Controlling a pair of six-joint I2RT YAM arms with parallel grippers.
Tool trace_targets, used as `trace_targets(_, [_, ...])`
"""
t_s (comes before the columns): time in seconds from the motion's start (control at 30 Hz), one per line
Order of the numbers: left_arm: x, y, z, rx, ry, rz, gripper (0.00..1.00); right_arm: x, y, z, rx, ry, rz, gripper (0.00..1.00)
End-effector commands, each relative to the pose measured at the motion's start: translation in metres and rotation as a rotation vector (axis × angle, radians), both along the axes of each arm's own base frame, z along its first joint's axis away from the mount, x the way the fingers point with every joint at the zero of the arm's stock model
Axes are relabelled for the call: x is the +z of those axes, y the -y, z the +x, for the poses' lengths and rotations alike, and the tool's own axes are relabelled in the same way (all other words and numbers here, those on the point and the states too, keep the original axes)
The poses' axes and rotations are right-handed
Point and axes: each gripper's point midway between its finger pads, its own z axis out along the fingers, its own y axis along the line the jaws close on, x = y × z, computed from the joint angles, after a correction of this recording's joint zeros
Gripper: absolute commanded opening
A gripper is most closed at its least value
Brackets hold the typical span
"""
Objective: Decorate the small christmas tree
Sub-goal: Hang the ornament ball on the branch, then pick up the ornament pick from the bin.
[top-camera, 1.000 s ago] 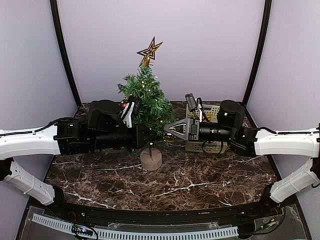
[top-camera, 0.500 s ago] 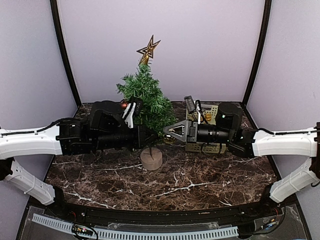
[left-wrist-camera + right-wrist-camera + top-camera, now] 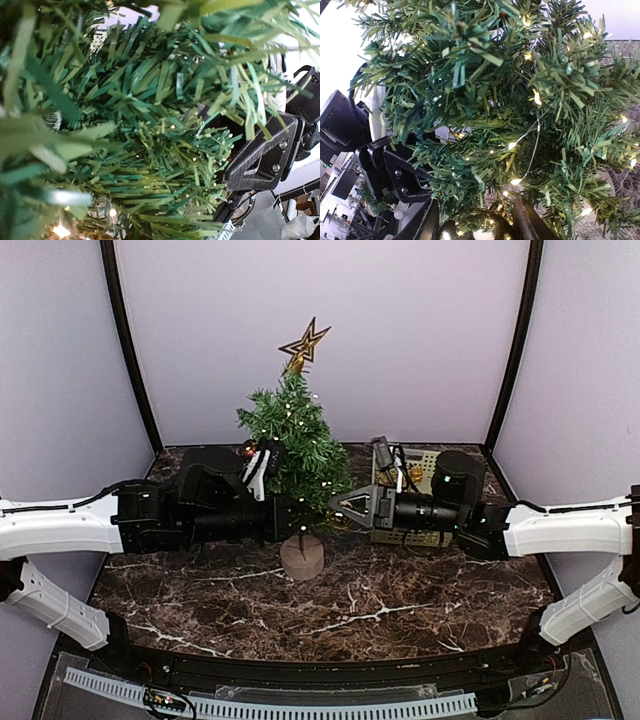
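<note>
The small christmas tree (image 3: pixel 292 435) stands mid-table on a round tan stump base (image 3: pixel 302 556), lit by tiny fairy lights, with a gold star (image 3: pixel 303 343) on top. From the left, my left gripper (image 3: pixel 298 517) is pushed into the lower branches, and needles (image 3: pixel 150 150) hide its fingers in the left wrist view. My right gripper (image 3: pixel 338 505) reaches in from the right. In the right wrist view it (image 3: pixel 476 225) is shut on a shiny gold bauble (image 3: pixel 475 231) just under the low branches (image 3: pixel 495 150). The two grippers nearly meet at the trunk.
A tan pegboard tray (image 3: pixel 425 462) with small ornaments lies behind the right arm. A red bauble (image 3: pixel 247 450) shows by the left arm at the tree's left side. The dark marble table (image 3: pixel 350 610) runs forward to the arm bases, with lilac walls around it.
The tree top and star have swung back slightly to the right. The right arm has sunk a little, still holding the gold bauble. The left arm has barely moved.
</note>
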Motion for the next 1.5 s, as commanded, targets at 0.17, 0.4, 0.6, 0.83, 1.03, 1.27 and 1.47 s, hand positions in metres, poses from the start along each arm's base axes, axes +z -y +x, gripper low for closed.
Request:
trace_targets(0.17, [0.021, -0.015, -0.015, -0.056, 0.025, -0.052, 0.23, 0.015, 0.005, -0.005, -0.001, 0.050, 0.043, 0.52])
trace_targets(0.4, [0.029, -0.031, -0.039, -0.148, 0.024, -0.028, 0.49, 0.021, 0.015, -0.007, -0.030, 0.075, 0.032, 0.70])
trace_targets(0.6, [0.043, -0.058, -0.046, -0.128, 0.005, -0.030, 0.57, 0.034, 0.026, -0.008, -0.065, 0.105, 0.018, 0.75])
trace_targets(0.83, [0.032, -0.092, -0.037, -0.055, -0.090, 0.029, 0.62, 0.040, 0.052, 0.006, -0.202, 0.131, -0.065, 0.80])
trace_targets(1.03, [0.011, -0.113, -0.028, -0.013, -0.149, 0.006, 0.62, 0.024, 0.092, 0.038, -0.341, 0.046, -0.103, 0.80])
trace_targets(1.27, [-0.031, -0.132, -0.017, 0.058, -0.207, -0.011, 0.66, -0.029, 0.146, 0.087, -0.498, -0.079, -0.261, 0.76])
trace_targets(1.47, [-0.064, -0.168, 0.004, 0.193, -0.235, 0.005, 0.68, -0.062, 0.185, 0.124, -0.613, -0.085, -0.469, 0.71])
